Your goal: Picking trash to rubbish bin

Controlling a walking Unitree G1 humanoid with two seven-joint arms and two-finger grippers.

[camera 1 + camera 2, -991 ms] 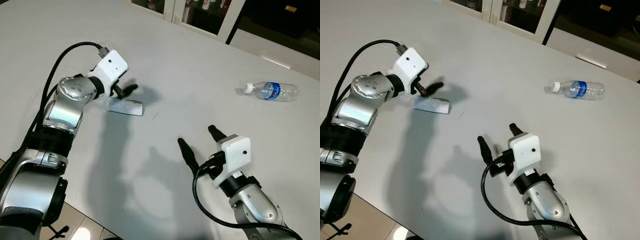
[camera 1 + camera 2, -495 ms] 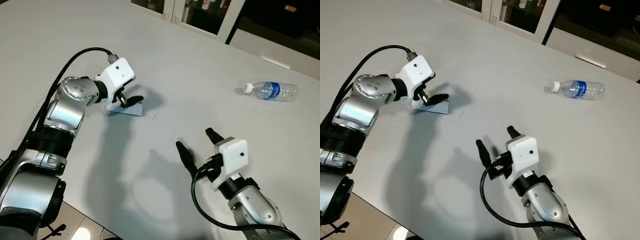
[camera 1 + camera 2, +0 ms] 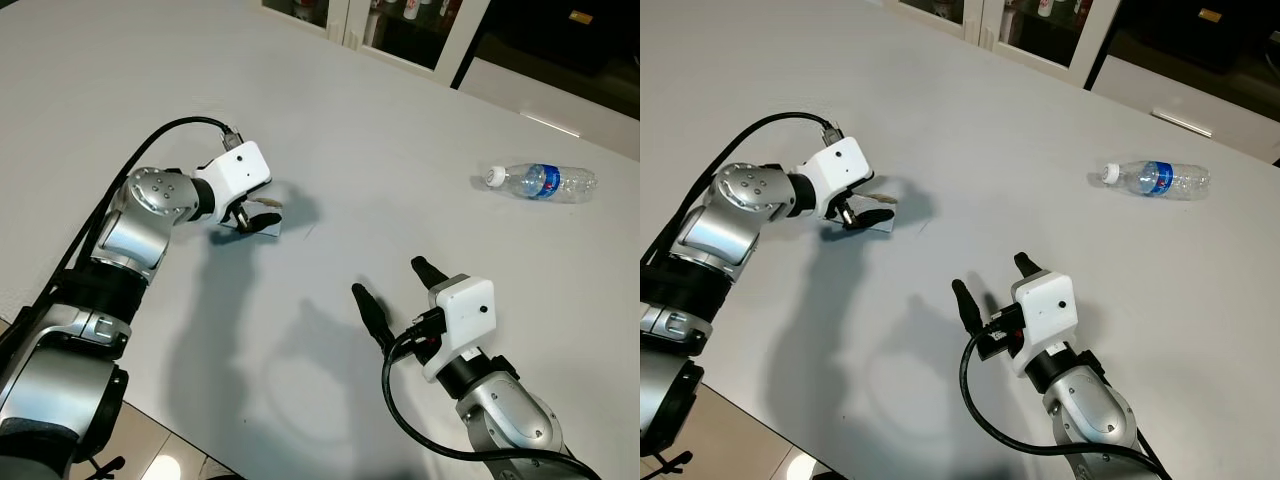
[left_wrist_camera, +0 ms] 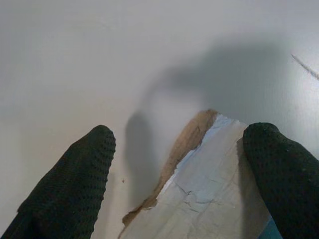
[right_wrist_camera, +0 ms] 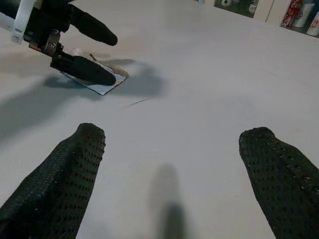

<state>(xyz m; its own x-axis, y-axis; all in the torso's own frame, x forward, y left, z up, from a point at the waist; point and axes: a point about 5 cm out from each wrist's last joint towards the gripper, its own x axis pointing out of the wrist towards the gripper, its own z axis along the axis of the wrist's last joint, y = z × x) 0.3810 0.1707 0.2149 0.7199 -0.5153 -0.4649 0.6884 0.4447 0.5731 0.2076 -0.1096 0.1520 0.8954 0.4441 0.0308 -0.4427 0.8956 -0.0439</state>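
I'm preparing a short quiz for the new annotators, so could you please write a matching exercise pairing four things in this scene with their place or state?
Things:
1. flat torn pale-blue cardboard scrap
2. clear plastic water bottle with blue label
3. left claw
4. right claw

Places or states:
A. open, raised over bare white table
B. lying on its side, far right
C. fingers straddling the scrap
D. between two black fingers

Pairs: 1-D, 2-B, 3-C, 4-A
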